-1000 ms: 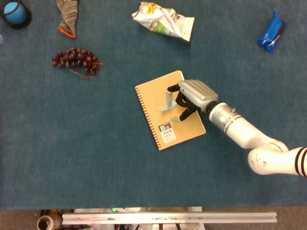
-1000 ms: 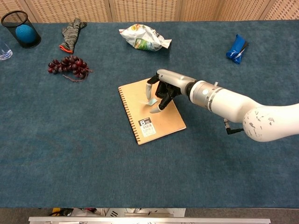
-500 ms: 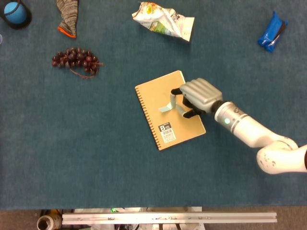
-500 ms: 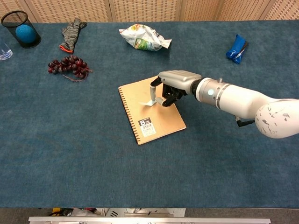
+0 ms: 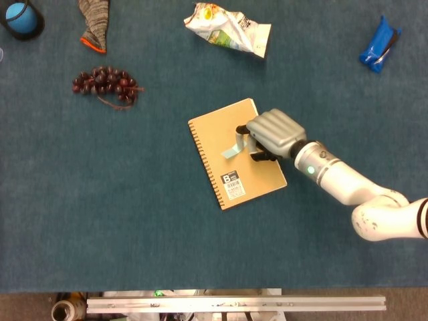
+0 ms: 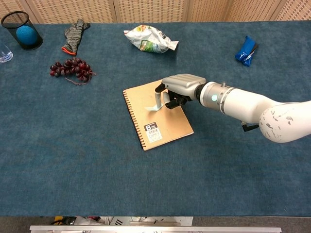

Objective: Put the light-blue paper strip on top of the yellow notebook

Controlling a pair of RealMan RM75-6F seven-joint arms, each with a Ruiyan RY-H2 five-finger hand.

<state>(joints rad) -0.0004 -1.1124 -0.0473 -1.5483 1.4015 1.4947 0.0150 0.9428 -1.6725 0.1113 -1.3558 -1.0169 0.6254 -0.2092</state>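
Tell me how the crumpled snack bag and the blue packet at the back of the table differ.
The snack bag is white with green and yellow print; the blue packet is plain blue with a dark stripe. The snack bag looks bigger and crumpled, while the blue packet is small and compact. The bag lies near the middle; the packet sits far right. Both rest untouched on the blue table.

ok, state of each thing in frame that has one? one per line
right hand: fingers curled over the paper strip, above the notebook
light-blue paper strip: held by the right hand, lower end on the notebook cover
yellow notebook: closed, flat on the table
snack bag: crumpled, lying flat
mesh cup: upright, blue ball inside
left hand: not in view
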